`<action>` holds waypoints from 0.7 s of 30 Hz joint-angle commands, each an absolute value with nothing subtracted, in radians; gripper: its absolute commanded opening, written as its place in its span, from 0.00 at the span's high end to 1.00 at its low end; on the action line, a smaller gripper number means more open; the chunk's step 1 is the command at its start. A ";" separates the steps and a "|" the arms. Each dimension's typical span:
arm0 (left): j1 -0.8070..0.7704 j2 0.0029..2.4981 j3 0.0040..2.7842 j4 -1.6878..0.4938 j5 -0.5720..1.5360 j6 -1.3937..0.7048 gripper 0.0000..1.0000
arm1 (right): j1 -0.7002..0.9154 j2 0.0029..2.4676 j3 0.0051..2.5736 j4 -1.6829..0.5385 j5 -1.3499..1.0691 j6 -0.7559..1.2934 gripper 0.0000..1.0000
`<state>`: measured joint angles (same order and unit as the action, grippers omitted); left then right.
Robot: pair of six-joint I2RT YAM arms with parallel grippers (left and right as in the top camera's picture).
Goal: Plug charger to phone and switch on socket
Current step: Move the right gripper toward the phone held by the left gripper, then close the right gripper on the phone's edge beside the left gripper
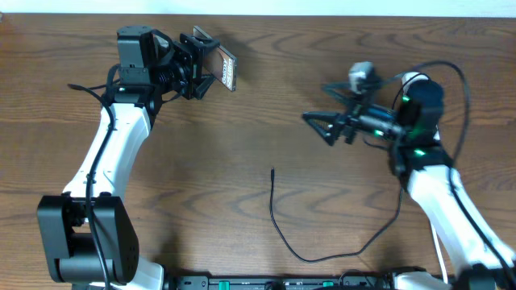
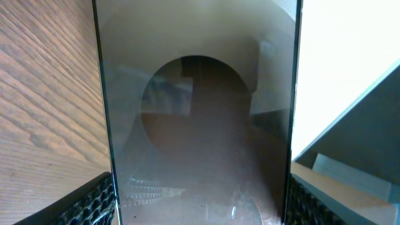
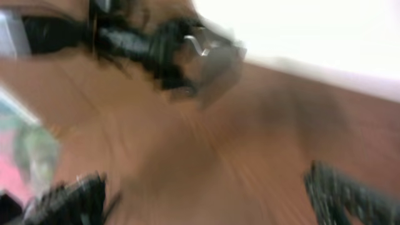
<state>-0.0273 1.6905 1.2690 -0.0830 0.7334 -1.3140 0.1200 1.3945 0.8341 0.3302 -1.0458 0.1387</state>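
Your left tool (image 1: 201,64) is gripping the phone (image 1: 224,69) across its width, holding it on edge high over the far side of the table (image 1: 242,129), just left of centre. Your right tool (image 1: 321,127) is standing wide and empty, pointing left. The charger (image 1: 282,229) is lying on the table, its tip pointing away from you. It is sitting just left of the right tool and closer to you, so the right arm is the nearer one.

The place looks like a robotics lab or test bench, not a home. Two white-and-black robot arms, one at the left of the frame (image 1: 109,149) and one at the right (image 1: 439,189), rise from a black base rail (image 1: 282,283) along the bottom edge. They reach over a plain wood-grain table (image 1: 242,129), with black wiring (image 1: 462,89) looped off the right one.
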 commanded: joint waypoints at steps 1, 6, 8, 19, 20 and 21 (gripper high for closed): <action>-0.022 1.666 1.272 -0.073 0.714 -1.341 0.93 | 0.204 1.480 0.867 0.523 -1.241 0.202 0.01; -0.024 1.666 1.273 -0.074 0.754 -1.332 0.93 | 0.279 1.530 0.867 0.690 -1.205 0.268 0.01; -0.026 1.666 1.273 -0.075 0.756 -1.321 0.93 | 0.302 1.530 0.867 0.692 -1.089 0.354 0.01; -0.097 1.666 1.272 -0.088 0.755 -1.317 0.93 | 0.348 1.530 0.867 0.568 -0.653 0.650 0.04; -0.106 1.666 1.272 -0.088 0.755 -1.317 0.93 | 0.355 1.530 0.867 0.562 -0.641 0.649 0.03; -0.118 1.666 1.273 -0.088 0.755 -1.317 0.93 | 0.362 1.530 0.867 0.554 -0.631 0.641 0.03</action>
<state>-0.0849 1.6905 1.2682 -0.0994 0.7307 -1.3338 0.3267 1.5284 0.8558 0.5678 -0.7334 0.5949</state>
